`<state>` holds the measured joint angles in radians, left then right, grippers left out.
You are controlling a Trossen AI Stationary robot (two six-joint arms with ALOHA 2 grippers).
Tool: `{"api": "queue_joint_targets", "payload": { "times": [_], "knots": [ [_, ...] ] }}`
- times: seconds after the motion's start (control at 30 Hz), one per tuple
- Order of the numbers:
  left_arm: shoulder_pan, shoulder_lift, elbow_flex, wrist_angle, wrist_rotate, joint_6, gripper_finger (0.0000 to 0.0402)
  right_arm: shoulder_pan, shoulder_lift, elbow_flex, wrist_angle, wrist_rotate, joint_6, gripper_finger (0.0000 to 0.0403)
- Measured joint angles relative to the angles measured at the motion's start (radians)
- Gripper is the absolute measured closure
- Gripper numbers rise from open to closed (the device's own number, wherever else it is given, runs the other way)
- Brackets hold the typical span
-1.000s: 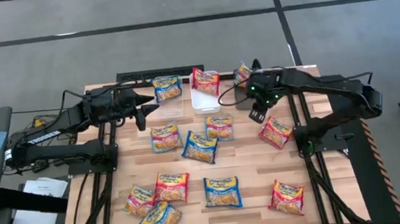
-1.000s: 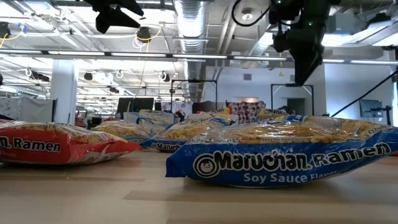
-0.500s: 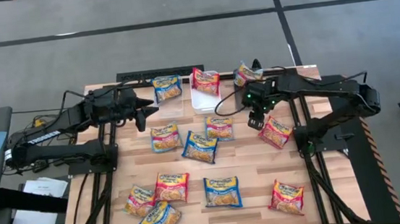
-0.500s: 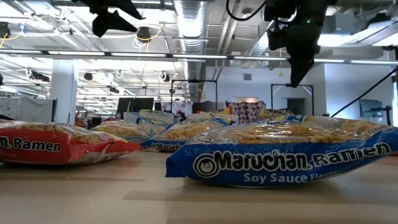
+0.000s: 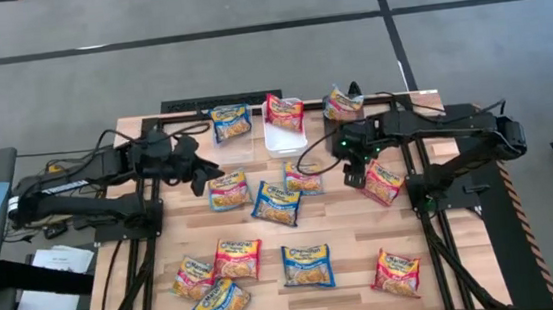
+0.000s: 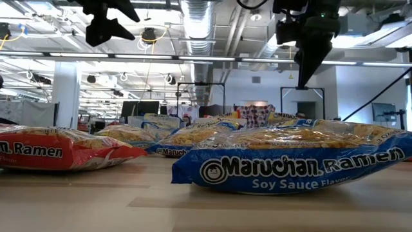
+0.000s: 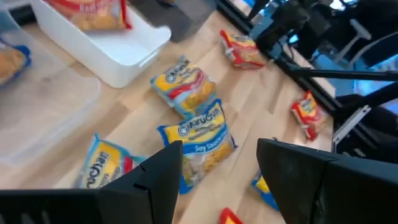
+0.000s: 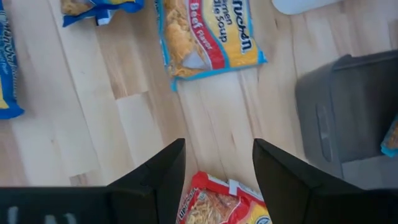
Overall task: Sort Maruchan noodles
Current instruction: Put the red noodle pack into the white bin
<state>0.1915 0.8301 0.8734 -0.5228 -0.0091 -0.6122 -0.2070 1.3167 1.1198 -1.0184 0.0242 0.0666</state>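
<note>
We see the table [image 5: 335, 250] strewn with noodles [image 5: 277, 203] — most lie loose on the wood. At the far edge, the clear bin [image 5: 234, 144] holds a blue packet [image 5: 230, 122], the white bin [image 5: 277, 138] a red one [image 5: 284, 111], the dark bin [image 5: 338, 127] another [image 5: 342, 101]. Left gripper [image 5: 201, 175] and right gripper [image 5: 353, 171] hover, fingers apart — empty.
</note>
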Motion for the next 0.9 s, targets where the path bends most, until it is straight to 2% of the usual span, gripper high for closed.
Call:
{"api": "queue_joint_targets", "payload": {
  "times": [0.2,0.43,0.63,0.9],
  "knots": [
    [-0.006,0.046,0.000,-0.018,0.025,-0.032,0.0205,0.012,0.000,0.000,0.006,0.000,0.003,0.0192],
    [-0.028,0.133,0.000,-0.008,0.207,-0.006,0.0205,0.011,0.000,0.000,0.033,0.001,0.012,0.0192],
    [-0.098,0.217,0.000,-0.001,0.214,0.136,0.0205,0.011,0.000,0.000,0.065,0.001,0.014,0.0192],
    [-0.183,0.304,0.000,-0.010,0.213,0.211,0.0205,0.010,0.000,0.001,0.070,0.002,0.014,0.0192]
  ]
}}
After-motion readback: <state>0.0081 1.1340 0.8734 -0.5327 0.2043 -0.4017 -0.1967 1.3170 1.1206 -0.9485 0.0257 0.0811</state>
